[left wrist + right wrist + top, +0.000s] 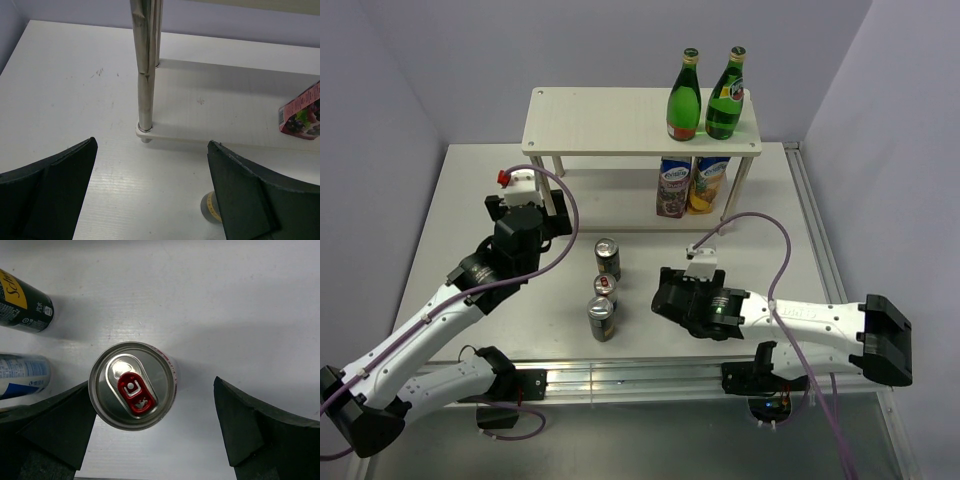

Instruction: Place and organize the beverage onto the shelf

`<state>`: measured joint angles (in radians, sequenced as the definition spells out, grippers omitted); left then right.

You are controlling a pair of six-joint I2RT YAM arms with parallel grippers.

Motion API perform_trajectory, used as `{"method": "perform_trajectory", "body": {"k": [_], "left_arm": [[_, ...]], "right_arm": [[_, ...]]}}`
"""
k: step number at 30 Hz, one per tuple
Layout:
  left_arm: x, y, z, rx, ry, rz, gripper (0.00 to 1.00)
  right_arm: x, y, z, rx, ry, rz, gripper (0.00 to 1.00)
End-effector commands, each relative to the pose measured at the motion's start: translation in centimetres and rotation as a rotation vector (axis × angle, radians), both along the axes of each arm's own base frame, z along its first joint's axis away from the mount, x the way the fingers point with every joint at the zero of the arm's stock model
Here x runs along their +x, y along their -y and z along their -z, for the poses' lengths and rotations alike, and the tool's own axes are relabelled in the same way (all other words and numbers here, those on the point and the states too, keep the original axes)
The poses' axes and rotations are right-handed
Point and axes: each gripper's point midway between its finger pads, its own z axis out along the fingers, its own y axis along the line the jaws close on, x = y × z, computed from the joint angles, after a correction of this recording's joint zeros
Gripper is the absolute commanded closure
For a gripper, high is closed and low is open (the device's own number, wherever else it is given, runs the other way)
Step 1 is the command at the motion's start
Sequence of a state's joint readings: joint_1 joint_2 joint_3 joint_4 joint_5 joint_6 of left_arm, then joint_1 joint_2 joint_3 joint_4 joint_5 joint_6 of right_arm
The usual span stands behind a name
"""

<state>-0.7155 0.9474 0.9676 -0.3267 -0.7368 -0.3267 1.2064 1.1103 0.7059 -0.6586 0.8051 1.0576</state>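
Two green glass bottles (686,96) (726,94) stand at the right end of the cream shelf's top board (600,120). Three slim cans stand in a row on the table: two dark ones and, between them, a blue-and-silver one with a red tab (605,289). My right gripper (665,290) is open just right of them. In the right wrist view a red-tab can (132,385) stands between the jaws (150,385), close to the left finger. My left gripper (548,222) is open and empty, facing the shelf's front left leg (145,75).
Two juice cartons (673,187) (706,185) stand on the shelf's lower board (225,110); one carton shows in the left wrist view (300,112). A can top (209,207) peeks from behind my left gripper's right finger. Grey walls stand behind and beside the table.
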Motion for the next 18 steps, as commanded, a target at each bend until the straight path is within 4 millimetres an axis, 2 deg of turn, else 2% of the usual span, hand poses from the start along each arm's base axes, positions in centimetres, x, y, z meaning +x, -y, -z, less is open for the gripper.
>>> {"method": "perform_trajectory", "body": {"k": [1, 8, 10, 11, 14, 17, 18], "left_arm": [[0.2, 0.2, -1.5, -0.024, 0.029, 0.008, 0.01], [0.2, 0.2, -1.4, -0.020, 0.026, 0.007, 0.01], [0.2, 0.2, -1.4, -0.021, 0.027, 0.007, 0.01], [0.2, 0.1, -1.4, -0.021, 0.027, 0.005, 0.01], [0.2, 0.1, -1.4, -0.020, 0.027, 0.006, 0.01], [0.2, 0.1, -1.5, -0.020, 0.028, 0.006, 0.01], [0.2, 0.1, -1.5, -0.021, 0.029, 0.006, 0.01]], "right_arm": [[0.7, -1.3, 0.1, 0.044, 0.032, 0.023, 0.01], [1.7, -1.7, 1.4, -0.010, 0.069, 0.039, 0.06], [2.0, -1.5, 1.4, -0.020, 0.085, 0.059, 0.21], [2.2, -1.3, 1.4, -0.039, 0.096, 0.068, 0.34], [2.4, -1.2, 1.4, -0.057, 0.106, 0.070, 0.47], [2.5, -1.5, 1.0, -0.066, 0.110, 0.065, 0.66], [2.7, -1.8, 0.2, -0.062, 0.120, 0.065, 0.82]]}}
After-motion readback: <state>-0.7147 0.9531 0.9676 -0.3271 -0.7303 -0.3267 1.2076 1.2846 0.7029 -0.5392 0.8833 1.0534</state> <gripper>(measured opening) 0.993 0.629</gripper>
